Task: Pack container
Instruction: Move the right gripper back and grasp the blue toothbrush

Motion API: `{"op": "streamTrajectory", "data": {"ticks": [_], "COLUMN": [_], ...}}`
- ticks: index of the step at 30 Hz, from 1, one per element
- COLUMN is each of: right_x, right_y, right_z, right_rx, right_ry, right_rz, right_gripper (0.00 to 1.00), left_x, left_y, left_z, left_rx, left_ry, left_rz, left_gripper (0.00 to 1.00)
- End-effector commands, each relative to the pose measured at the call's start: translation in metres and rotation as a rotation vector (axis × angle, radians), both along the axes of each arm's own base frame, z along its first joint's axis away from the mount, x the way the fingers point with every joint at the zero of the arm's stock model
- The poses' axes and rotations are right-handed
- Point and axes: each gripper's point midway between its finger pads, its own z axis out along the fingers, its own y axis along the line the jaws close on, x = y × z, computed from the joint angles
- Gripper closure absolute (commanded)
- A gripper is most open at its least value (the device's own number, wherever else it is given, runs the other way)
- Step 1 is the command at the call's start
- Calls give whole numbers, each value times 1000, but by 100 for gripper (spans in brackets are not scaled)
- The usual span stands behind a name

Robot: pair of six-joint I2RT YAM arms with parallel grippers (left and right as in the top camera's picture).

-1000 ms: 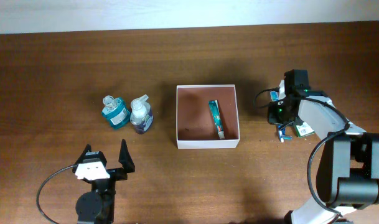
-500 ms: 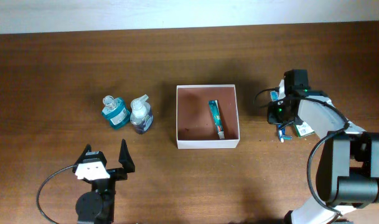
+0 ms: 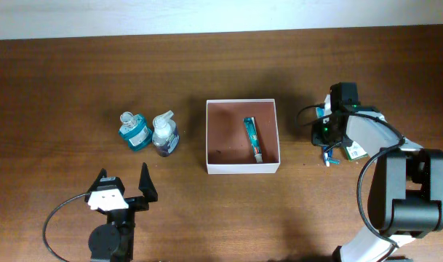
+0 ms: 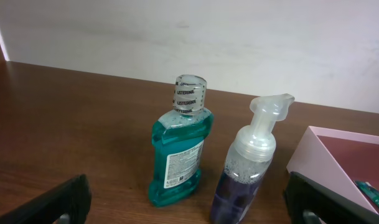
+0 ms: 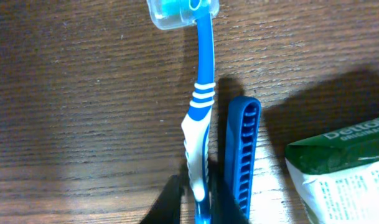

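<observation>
My right claw (image 5: 200, 202) is down at the right edge of the desk (image 3: 61, 73), its two fingers pinched on the lower handle of the blue toothbrush (image 5: 200, 93) — closed on it, as far as I can judge, with no gap showing on either side. I took it low on the handle because the capped head points away from me and the blue razor (image 5: 241, 149) lies just beside it. A grip further up would, I think, clear the razor and the green-and-white soap packet (image 5: 338, 168) next to that. The brush looks to be lying flat on the wood, so I take this as the grasp itself, not yet the lift. The container (image 3: 215, 164) sits in the middle of the desk, well apart from my right claw, and a toothpaste tube (image 3: 252, 138) already lies on its reddish floor toward its right wall. That leaves the left part free for bulkier things. My left claw (image 3: 123, 179) hangs wide open and empty near the front edge on the left side. It faces the teal mouthwash bottle (image 4: 180, 149) and the clear pump bottle (image 4: 248, 168), which stand upright close together — likely its share of the packing once the brush is in.
</observation>
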Motion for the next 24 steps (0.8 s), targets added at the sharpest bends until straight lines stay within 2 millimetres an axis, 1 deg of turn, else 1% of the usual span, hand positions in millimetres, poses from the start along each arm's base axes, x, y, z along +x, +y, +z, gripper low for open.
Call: {"op": "streamTrajectory", "data": {"ticks": [1,8,10,15,17,23,24], "right_x": [-8,-6,1,13,15,14,14], "right_y": [1,2,4,5,5,5,5], "right_z": [-19,-18,-12,13,17,17,17], "right_rx": [-4,0,14,23,22,23,22], "right_ry": [53,44,28,19,15,19,19], "right_rz": [7,7,11,13,13,13,13], "right_gripper": [96,96,96,96,96,96,94], "left_x": [0,0,0,0,0,0,0], "left_y": [2,2,2,2,2,2,2], "left_z": [-2,-2,-2,-2,-2,-2,-2], "left_rx": [17,17,17,17,17,17,17], "left_ry": [5,5,6,5,5,5,5], "left_rz": [11,11,11,11,11,11,11], "left_gripper": [1,0,1,1,1,1,1]}}
